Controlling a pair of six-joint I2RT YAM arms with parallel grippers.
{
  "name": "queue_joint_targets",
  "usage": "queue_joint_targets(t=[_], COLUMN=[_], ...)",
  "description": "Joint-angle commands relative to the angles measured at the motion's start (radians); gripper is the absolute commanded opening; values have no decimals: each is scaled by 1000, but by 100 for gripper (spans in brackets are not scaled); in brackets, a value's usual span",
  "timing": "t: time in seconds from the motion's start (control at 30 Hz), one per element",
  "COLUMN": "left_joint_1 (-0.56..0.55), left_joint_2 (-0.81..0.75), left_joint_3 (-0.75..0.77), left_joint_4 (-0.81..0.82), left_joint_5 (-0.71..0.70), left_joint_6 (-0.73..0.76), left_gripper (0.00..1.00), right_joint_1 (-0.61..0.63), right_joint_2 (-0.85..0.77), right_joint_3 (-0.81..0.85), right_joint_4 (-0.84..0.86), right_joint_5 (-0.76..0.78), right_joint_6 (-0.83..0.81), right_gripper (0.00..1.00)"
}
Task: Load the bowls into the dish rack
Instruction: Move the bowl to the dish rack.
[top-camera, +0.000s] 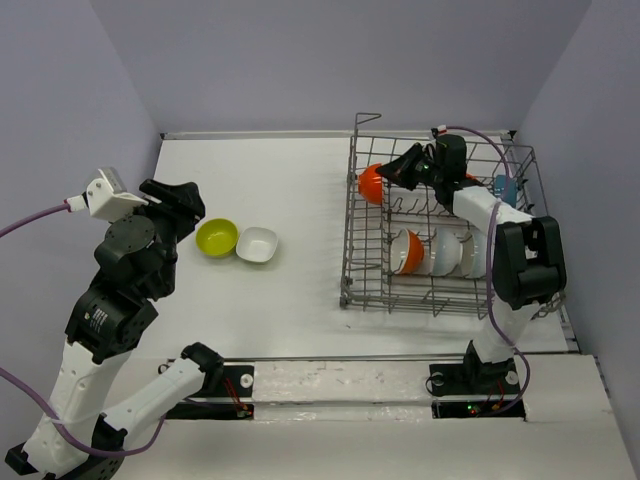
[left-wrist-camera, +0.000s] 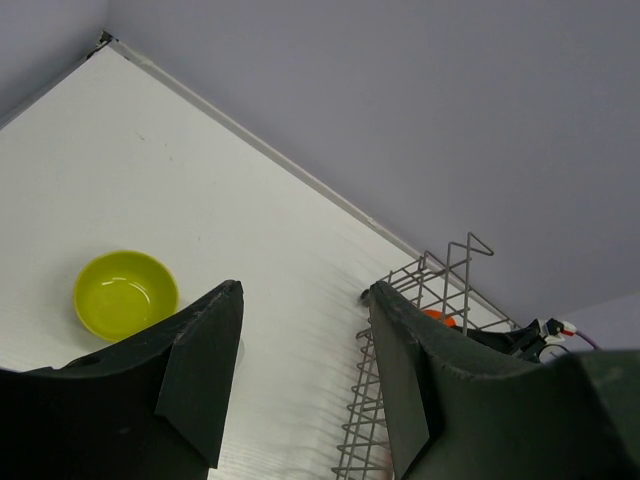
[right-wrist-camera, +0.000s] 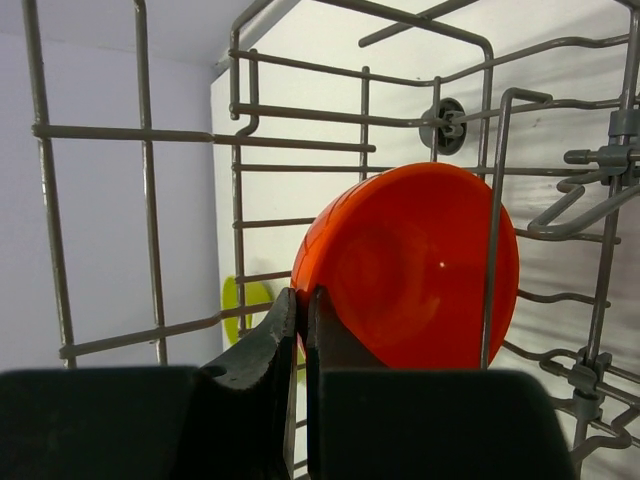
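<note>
The grey wire dish rack (top-camera: 352, 250) stands at the right of the table. Inside it my right gripper (top-camera: 392, 172) is shut on the rim of an orange-red bowl (top-camera: 371, 182), held on edge among the tines; the right wrist view shows that bowl (right-wrist-camera: 410, 265) pinched between my fingers (right-wrist-camera: 330, 335). Several bowls stand in the rack's near row, one orange outside (top-camera: 405, 250), others white (top-camera: 445, 252). A yellow-green bowl (top-camera: 217, 237) and a squarish white bowl (top-camera: 257, 244) sit on the table. My left gripper (top-camera: 185, 205) is open and empty, raised beside the yellow-green bowl (left-wrist-camera: 125, 293).
A small blue item (top-camera: 503, 186) sits at the rack's far right side. The rack's raised corner handle (top-camera: 366, 118) stands at its far left corner. Grey walls close in the white table (top-camera: 280, 180) on three sides.
</note>
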Motion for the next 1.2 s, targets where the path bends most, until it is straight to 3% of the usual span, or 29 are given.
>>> queue_joint_targets(t=[0.0, 0.27, 0.47, 0.6, 0.8, 0.9, 1.17], left_joint_1=[6, 6, 6, 6, 6, 6, -73], left_joint_2=[9, 1, 1, 30, 259, 307, 461], left_joint_3=[0, 9, 7, -5, 44, 14, 56], left_joint_4=[56, 46, 45, 89, 101, 192, 255], left_joint_5=[-13, -16, -10, 81, 290, 370, 439], left_joint_6=[17, 14, 14, 57, 115, 117, 132], left_gripper=[63, 63, 63, 63, 62, 62, 63], right_joint_1=[-22, -22, -22, -22, -22, -22, -22], right_joint_2=[-58, -41, -21, -19, -19, -21, -12], right_joint_3=[44, 110, 145, 144, 130, 125, 130], right_joint_4=[-76, -202, -187, -183, -182, -182, -182], right_joint_5=[148, 204, 128, 123, 134, 141, 141], right_joint_6=[-113, -183, -168, -166, -171, -174, -173], right_gripper=[1, 1, 1, 1, 1, 1, 1])
